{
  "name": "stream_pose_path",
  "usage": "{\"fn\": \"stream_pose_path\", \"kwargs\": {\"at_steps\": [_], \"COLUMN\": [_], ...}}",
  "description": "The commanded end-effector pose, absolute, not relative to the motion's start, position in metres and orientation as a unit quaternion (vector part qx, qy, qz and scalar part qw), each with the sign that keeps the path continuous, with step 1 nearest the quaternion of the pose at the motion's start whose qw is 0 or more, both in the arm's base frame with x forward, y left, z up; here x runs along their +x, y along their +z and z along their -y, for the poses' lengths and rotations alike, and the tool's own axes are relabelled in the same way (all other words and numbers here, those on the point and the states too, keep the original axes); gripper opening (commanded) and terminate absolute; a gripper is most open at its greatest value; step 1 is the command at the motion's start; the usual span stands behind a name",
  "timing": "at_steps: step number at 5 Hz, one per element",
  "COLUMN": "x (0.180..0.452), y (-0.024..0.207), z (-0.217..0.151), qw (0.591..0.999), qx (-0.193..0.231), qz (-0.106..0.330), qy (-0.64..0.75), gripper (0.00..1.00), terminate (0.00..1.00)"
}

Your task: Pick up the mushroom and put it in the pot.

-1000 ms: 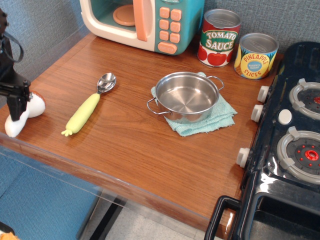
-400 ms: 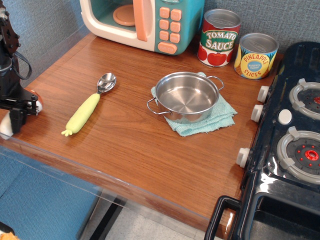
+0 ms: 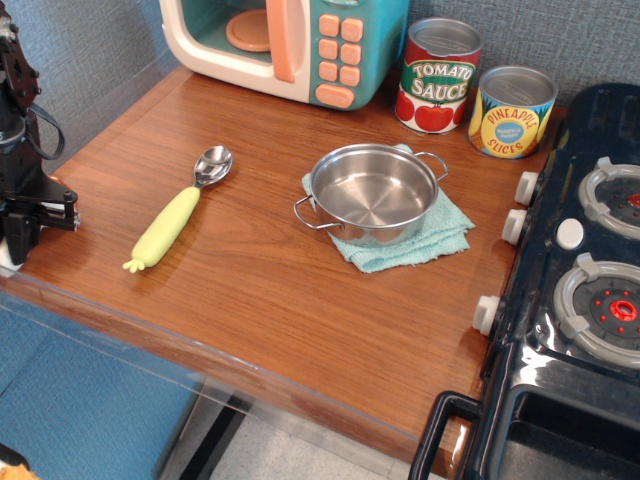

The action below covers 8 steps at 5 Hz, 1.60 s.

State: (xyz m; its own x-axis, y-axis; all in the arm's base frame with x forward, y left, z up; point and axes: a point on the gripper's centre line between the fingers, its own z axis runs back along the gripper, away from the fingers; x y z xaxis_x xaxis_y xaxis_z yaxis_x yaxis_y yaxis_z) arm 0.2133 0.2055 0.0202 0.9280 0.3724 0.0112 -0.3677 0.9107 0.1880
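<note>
My gripper (image 3: pixel 22 222) is at the far left edge of the table, low over the spot where the mushroom lies. The black gripper body covers almost all of the mushroom (image 3: pixel 6 266). Only a white sliver shows at the frame's left edge, and a hint of reddish cap beside the gripper. I cannot tell how the jaws stand. The shiny steel pot (image 3: pixel 372 190) stands empty on a teal cloth (image 3: pixel 420 243) in the middle of the table, far to the right of the gripper.
A yellow-green handled spoon (image 3: pixel 175 216) lies between gripper and pot. A toy microwave (image 3: pixel 290 45), a tomato sauce can (image 3: pixel 438 75) and a pineapple can (image 3: pixel 511 110) stand at the back. A black toy stove (image 3: pixel 590 260) fills the right side. The table's front edge (image 3: pixel 200 345) is near.
The gripper has shifted down over the mushroom. A second ago the cap and stem showed beside the fingers; now they are almost fully hidden. The pot and spoon have not moved.
</note>
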Motion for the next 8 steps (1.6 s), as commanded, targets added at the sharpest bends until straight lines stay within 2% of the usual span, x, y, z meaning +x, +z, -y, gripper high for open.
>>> {"fn": "stream_pose_path", "kwargs": {"at_steps": [1, 2, 3, 4, 5, 6, 8], "x": [0.231, 0.255, 0.279, 0.294, 0.311, 0.327, 0.353], "y": [0.096, 0.128, 0.144, 0.133, 0.111, 0.09, 0.077], "z": [-0.179, -0.132, -0.082, -0.043, -0.018, -0.009, 0.007], "qw": [0.98, 0.984, 0.987, 0.991, 0.995, 0.997, 0.998], "qx": [0.064, 0.036, 0.008, 0.01, 0.029, 0.031, 0.011], "qz": [0.102, 0.133, 0.149, 0.128, 0.097, 0.074, 0.059], "qy": [0.16, 0.109, 0.065, 0.034, 0.015, 0.007, -0.009], "gripper": [0.0, 0.0, 0.0, 0.0, 0.0, 0.0, 0.0], "terminate": [0.0, 0.0, 0.0, 0.0, 0.0, 0.0, 0.0]}}
